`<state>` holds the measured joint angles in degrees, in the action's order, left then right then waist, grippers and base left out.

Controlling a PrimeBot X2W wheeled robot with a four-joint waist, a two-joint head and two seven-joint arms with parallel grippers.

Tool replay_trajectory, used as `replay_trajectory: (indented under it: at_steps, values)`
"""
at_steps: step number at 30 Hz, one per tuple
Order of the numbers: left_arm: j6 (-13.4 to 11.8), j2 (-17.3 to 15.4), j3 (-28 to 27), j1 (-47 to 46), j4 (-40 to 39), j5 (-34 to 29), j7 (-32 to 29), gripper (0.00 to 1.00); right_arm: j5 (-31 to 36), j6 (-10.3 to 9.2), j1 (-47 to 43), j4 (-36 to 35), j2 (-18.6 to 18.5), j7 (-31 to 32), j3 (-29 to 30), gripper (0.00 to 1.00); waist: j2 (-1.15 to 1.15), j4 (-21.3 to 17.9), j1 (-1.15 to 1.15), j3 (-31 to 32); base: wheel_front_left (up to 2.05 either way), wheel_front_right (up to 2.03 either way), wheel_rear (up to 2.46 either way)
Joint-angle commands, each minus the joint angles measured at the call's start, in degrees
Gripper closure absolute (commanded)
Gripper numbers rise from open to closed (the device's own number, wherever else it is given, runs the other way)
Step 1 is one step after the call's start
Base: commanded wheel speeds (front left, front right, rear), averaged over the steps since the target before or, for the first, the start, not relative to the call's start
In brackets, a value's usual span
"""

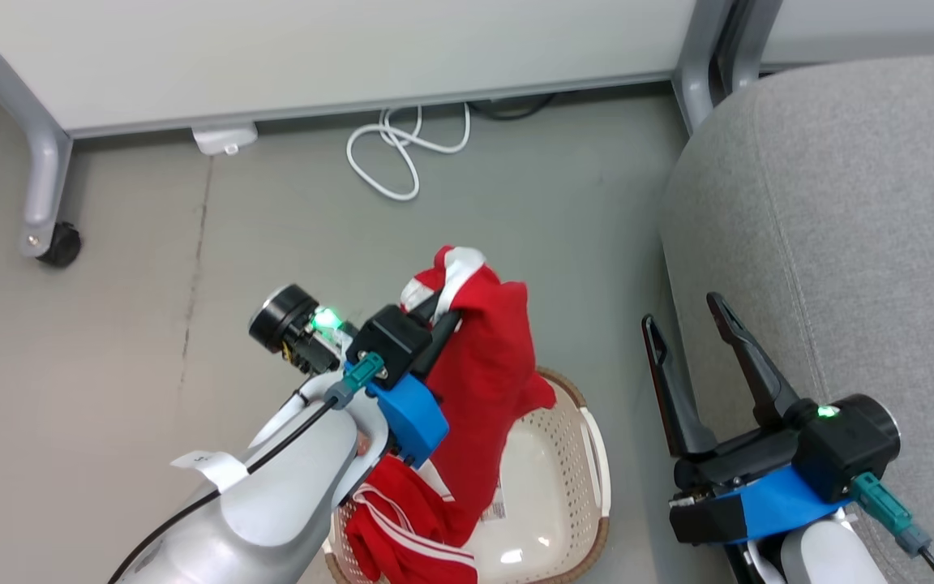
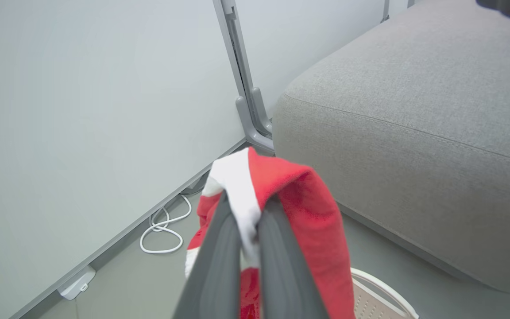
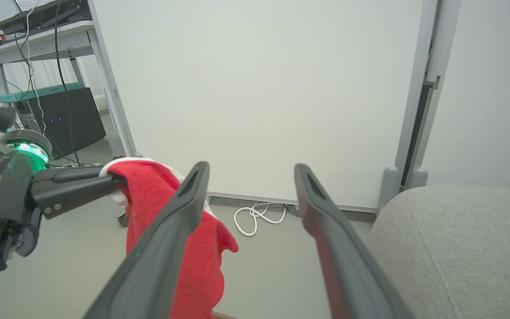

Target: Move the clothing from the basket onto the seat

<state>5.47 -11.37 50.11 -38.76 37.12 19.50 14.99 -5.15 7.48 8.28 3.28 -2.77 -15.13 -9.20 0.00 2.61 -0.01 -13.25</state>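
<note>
Above the basket [image 1: 589, 454], on the floor beside the seat [image 1: 840, 203]: a red garment [image 1: 487, 381] with white trim hangs from my left gripper [image 2: 248, 201]. The two dark fingers are pinched tight on a fold of white and red cloth near its top. The rest of the fabric falls in a long drape toward the inside of the basket. A small white tag shows near its lower end, and I cannot tell whether that end touches the bottom.

A second red garment [image 1: 402, 527], marked with white stripes, lies bunched at the left side of the basket, partly hidden under my pale left forearm.

The basket is cream-white, with perforated sides and a brown woven-look rim. It stands on the grey floor [image 1: 151, 284] just left of the seat, with a narrow strip of floor between them. The seat, a broad light-grey upholstered cushion with a rounded edge and a stitched seam, has nothing lying on the part in view.

My right gripper [image 1: 682, 310] hovers at the seat's left edge, apart from the hanging garment. Its fingers are spread wide and there is nothing between them.

Farther off, a white cable [image 1: 402, 154] lies coiled on the floor at the foot of a pale panel [image 1: 313, 57]. A black caster [image 1: 62, 243] on a grey frame leg rests at the far left.
</note>
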Motion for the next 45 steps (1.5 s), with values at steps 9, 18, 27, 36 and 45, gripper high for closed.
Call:
replay_trajectory:
  at_steps: [9,18,27,36,45]
  values:
    - [-0.95,0.89,-6.89,1.10,-8.98,-2.18,0.29,1.00,-0.61,0.03,-3.07,0.51,-0.20,-0.04,-0.49,0.00,0.00,0.12,0.01,4.95,0.00,0.00,0.00]
    - [-0.67,2.43,-10.42,-0.62,-14.93,-4.19,0.29,1.00,-1.02,0.03,-4.49,0.39,-0.20,-0.04,-0.87,0.00,0.00,0.22,0.01,7.44,0.00,0.00,0.00]
    - [-0.12,3.23,-11.17,-2.17,-16.55,-5.51,0.29,1.00,-1.82,0.03,-5.05,0.26,-0.20,-0.04,-1.76,0.00,0.00,-0.09,0.01,8.86,0.00,0.00,0.00]
    - [-0.01,3.84,-11.09,-1.10,-19.55,-6.05,0.29,1.00,-0.76,0.03,-4.85,1.00,-0.20,-0.04,-2.36,0.00,0.00,0.82,0.01,9.57,0.00,0.00,0.00]
    - [0.16,4.60,-10.33,-0.21,-19.51,-6.28,0.29,1.00,-0.89,0.03,-3.79,-0.27,-0.20,-0.04,-4.69,0.00,0.00,1.72,0.01,10.31,0.00,0.00,0.00]
